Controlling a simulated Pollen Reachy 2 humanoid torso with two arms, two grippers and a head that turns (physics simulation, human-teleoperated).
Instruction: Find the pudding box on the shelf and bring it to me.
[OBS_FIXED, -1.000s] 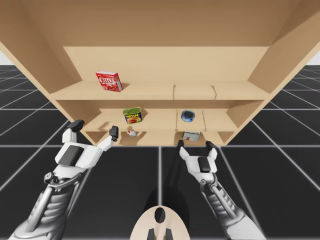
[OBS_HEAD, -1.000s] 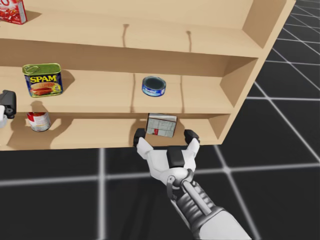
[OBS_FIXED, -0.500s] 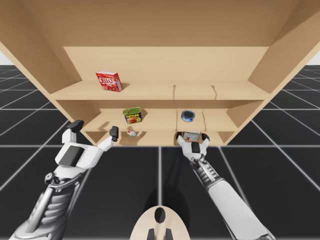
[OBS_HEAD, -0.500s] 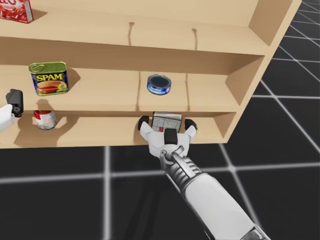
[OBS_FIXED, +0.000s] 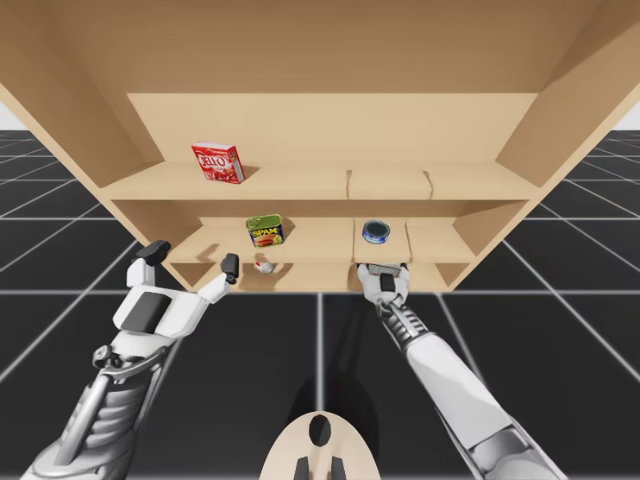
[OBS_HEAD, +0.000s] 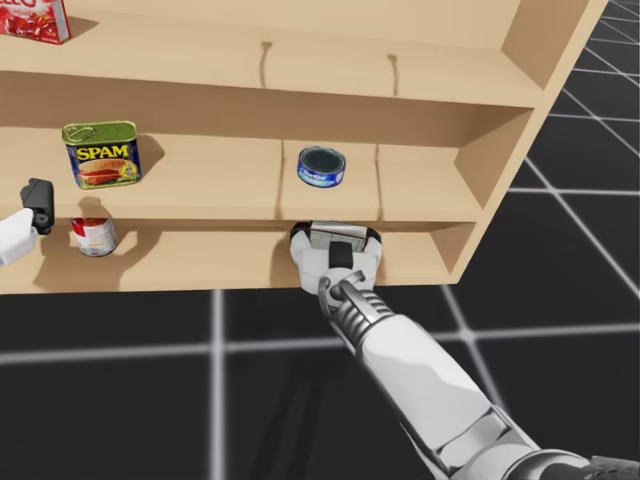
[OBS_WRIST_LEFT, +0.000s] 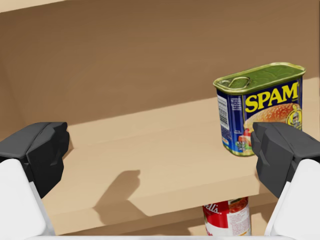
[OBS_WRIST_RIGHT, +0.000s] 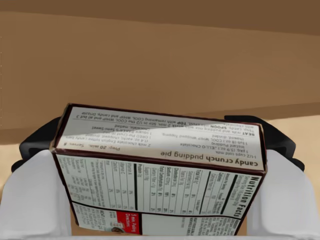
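Observation:
The pudding box (OBS_WRIST_RIGHT: 160, 175), white with dark edges and small print, stands on the lowest board of the wooden shelf (OBS_FIXED: 330, 185). My right gripper (OBS_WRIST_RIGHT: 155, 145) is shut on it, one finger pressed against each side. In the head view the box (OBS_HEAD: 335, 238) sits between the right gripper's (OBS_HEAD: 335, 246) fingers just inside the shelf's front edge. From above, the box (OBS_FIXED: 383, 268) and right gripper (OBS_FIXED: 383, 273) are at the lower right bay. My left gripper (OBS_WRIST_LEFT: 160, 155) hangs open before the middle board, left gripper (OBS_FIXED: 190, 258) holding nothing.
A blue and green rectangular can (OBS_WRIST_LEFT: 260, 115) stands on the middle board ahead of my left gripper, with a red and white can (OBS_WRIST_LEFT: 227, 217) below it. A flat blue round tin (OBS_HEAD: 322, 166) sits above the pudding box. A red box (OBS_FIXED: 218, 162) is on the top board.
My right arm reached forward into the lowest bay and its fingers closed in on the pudding box. My head has turned slightly. The left arm stayed still.

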